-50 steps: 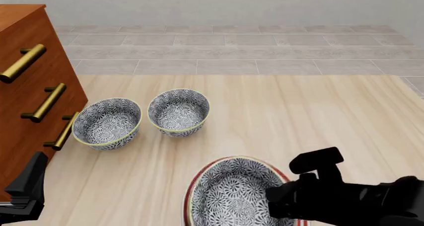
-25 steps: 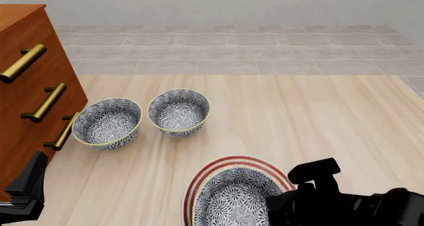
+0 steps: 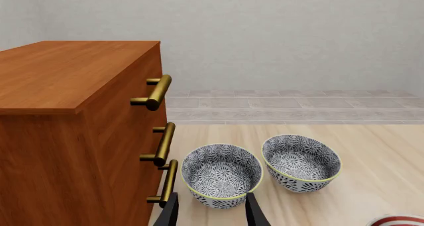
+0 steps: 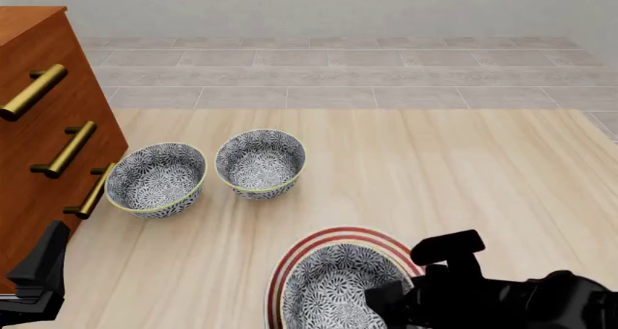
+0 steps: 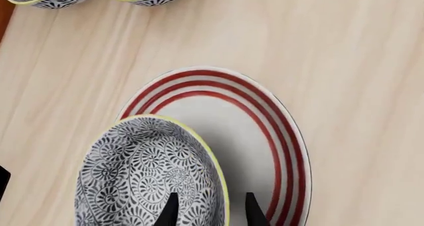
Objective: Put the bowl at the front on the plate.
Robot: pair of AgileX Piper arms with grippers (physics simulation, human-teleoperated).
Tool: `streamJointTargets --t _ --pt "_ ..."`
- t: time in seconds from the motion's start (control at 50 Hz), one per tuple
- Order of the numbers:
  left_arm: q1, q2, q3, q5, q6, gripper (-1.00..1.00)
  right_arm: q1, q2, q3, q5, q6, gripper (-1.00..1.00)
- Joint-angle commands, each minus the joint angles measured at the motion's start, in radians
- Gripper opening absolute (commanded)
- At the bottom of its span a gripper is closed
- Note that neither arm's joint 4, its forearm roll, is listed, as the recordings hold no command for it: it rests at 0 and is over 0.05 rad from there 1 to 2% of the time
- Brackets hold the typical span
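My right hand is open around the rim of the bowl, one finger inside the wall and one outside, on the bowl's right side. The bowl sits over the plate at the near edge of the table, a little right of centre; from my wrist camera the bowl covers the plate's left half, and the plate shows its white centre and red rings on the far and right sides. I cannot tell whether the bowl's base rests on the plate or hangs just above it. My left hand is at the near left corner, close to the wooden drawer cabinet with brass handles. Its fingers stand moderately apart with nothing between them, pointing toward the two other patterned bowls. The left one is just beside the cabinet's lowest handle, and the right one is just beside it, their rims nearly touching. Both sit well apart from the plate, farther back and to the left.
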Motion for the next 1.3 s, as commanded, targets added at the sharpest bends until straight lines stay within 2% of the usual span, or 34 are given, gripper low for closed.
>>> streamJointTargets --t 0.02,0.38,0.72,0.82,1.3 --pt "0.0 0.0 0.0 0.0 0.0 1.0 -0.005 0.02 -0.007 -0.012 -0.006 1.0" --pt "0.0 0.0 0.0 0.0 0.0 1.0 -0.021 0.016 -0.061 0.046 -0.032 1.0" --pt "0.0 0.0 0.0 0.0 0.0 1.0 -0.044 -0.033 -0.143 0.173 -0.082 1.0" --pt "0.0 0.0 0.0 0.0 0.0 1.0 -0.068 -0.079 -0.19 0.254 -0.119 1.0" --pt "0.0 0.0 0.0 0.0 0.0 1.0 -0.162 -0.117 -0.373 0.41 -0.239 1.0"
